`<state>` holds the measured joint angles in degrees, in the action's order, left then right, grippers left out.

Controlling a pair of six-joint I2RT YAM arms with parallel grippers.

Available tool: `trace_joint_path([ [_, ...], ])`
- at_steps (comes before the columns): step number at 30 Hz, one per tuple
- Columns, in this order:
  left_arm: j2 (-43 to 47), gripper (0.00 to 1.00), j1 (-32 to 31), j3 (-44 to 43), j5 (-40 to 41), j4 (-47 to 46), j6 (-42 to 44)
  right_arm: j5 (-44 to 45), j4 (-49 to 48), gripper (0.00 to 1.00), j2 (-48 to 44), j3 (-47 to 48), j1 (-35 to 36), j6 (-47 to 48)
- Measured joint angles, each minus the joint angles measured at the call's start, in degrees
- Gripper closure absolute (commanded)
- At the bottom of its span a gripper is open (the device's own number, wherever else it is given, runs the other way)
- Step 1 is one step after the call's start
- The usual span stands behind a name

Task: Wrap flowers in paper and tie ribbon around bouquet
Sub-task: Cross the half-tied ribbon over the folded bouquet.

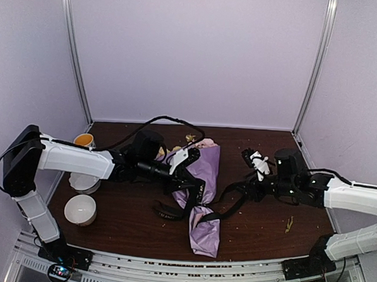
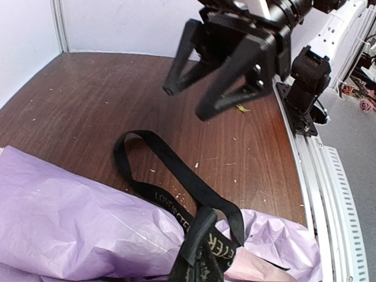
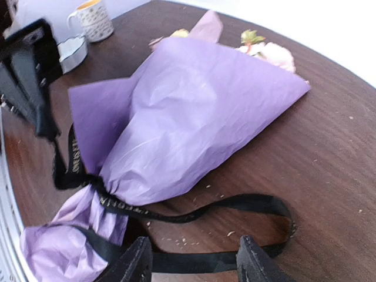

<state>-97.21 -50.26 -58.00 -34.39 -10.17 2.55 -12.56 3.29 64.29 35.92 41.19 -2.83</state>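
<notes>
Clamping ribbon (image 1: 219, 213) near neck of bouquet (image 1: 207, 170) mid-table with left gripper (image 1: 189, 185), top view | left wrist: pinched shut on ribbon above lilac paper (image 2: 70, 223), right gripper (image 2: 187, 103) spread, empty | right wrist: fingers (image 3: 138, 261) apart over ribbon loop

paper (image 3: 194, 111): plain lilac-purple
ribbon (image 3: 247, 202): black, small pale lettering
flowers (image 3: 276, 56): pale pink and cream, green leaf
table (image 3: 329, 147): dark brown wood, pale flecks
mug (image 3: 94, 20): white, dark speckled print, orange inside
bowl (image 1: 80, 209): white

Soft even light, faint shadows; wrist views bend at edges, paper (image 3: 194, 106) perhaps slightly blurred.
</notes>
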Motion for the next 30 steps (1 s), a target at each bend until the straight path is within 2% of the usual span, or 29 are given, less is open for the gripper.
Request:
trace_joint_path([
  [4,0.15,1.0,0.0,0.26,1.49,-0.79,-0.76,-5.33,2.67,0.51,0.24,-0.79,1.79,2.99],
  [10,0.9,1.0,0.0,1.14,2.64,-0.9,-1.01,-6.45,7.8,0.5,5.01,1.79,4.22,1.84],
  [15,0.96,1.0,0.0,1.14,2.71,-0.96,-1.01,-1.4,14.19,0.49,8.9,2.78,6.6,-4.72],
  [19,0.94,1.0,0.0,1.09,2.62,-0.92,-1.01,4.31,19.43,0.4,12.41,3.89,10.16,-7.76],
  [23,0.83,1.0,0.0,0.42,2.47,-0.39,-0.98,8.76,21.03,0.36,14.95,5.14,15.13,-8.09],
  [30,0.83,1.0,0.0,0.02,2.23,0.59,-0.94,16.31,21.4,0.35,20.28,11.21,16.61,-6.34],
])
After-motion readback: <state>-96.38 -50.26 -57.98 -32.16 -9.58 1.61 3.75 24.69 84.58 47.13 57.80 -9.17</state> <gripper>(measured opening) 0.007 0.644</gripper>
